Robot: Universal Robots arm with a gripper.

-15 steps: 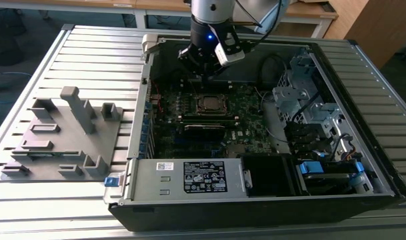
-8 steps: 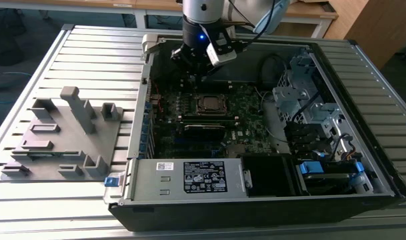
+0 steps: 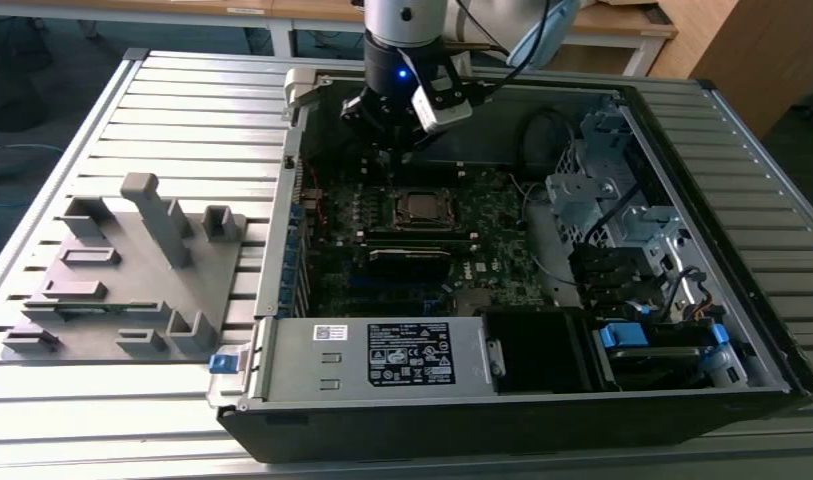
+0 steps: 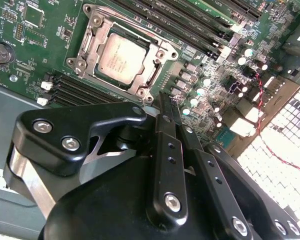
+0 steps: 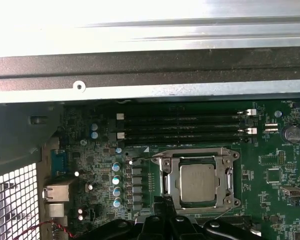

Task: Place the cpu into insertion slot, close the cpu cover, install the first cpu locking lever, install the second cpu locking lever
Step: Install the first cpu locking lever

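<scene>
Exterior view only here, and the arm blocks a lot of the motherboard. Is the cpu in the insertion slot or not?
Observer: Yes. In both wrist views the cpu lies flat in the insertion slot, silver top up.
Operator: Cover?
Observer: Down. In the first wrist view the cpu cover lies flat as a metal frame around the cpu.
Operator: Gripper carrying anything?
Observer: No. In the second wrist view the gripper is shut with nothing between its fingers. Its tips are beside the insertion slot's edge, not over the cpu.
</scene>
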